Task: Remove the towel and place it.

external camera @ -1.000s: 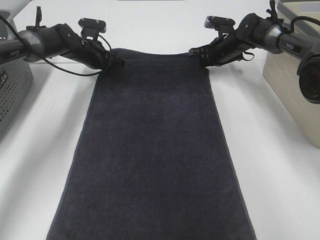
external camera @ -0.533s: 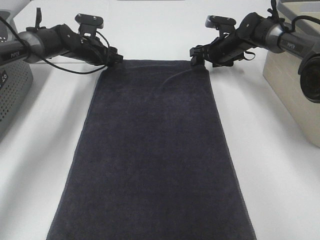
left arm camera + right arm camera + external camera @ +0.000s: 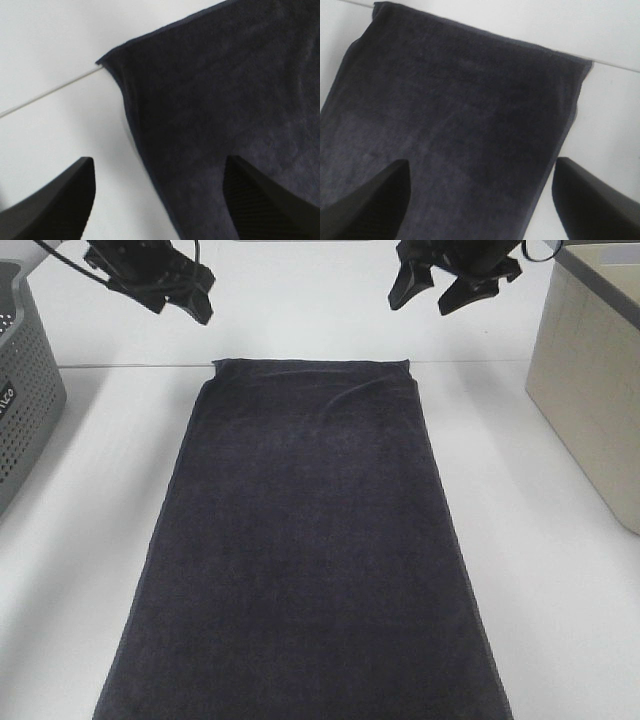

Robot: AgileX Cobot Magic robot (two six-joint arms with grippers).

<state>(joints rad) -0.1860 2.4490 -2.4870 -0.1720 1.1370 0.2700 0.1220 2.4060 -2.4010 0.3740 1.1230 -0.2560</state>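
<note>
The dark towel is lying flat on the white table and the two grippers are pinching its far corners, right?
Not quite. The towel does lie flat on the white table, but neither gripper is pinching it. The exterior high view shows the left gripper and the right gripper lifted above the far corners, their jaws open with nothing between them.

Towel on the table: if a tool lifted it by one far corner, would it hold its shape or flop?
The towel would probably flop: it lies flat with a soft ripple near its far edge. Its matte terry pile likely grips rather than slips. Being long, it would probably trail across the table.
</note>
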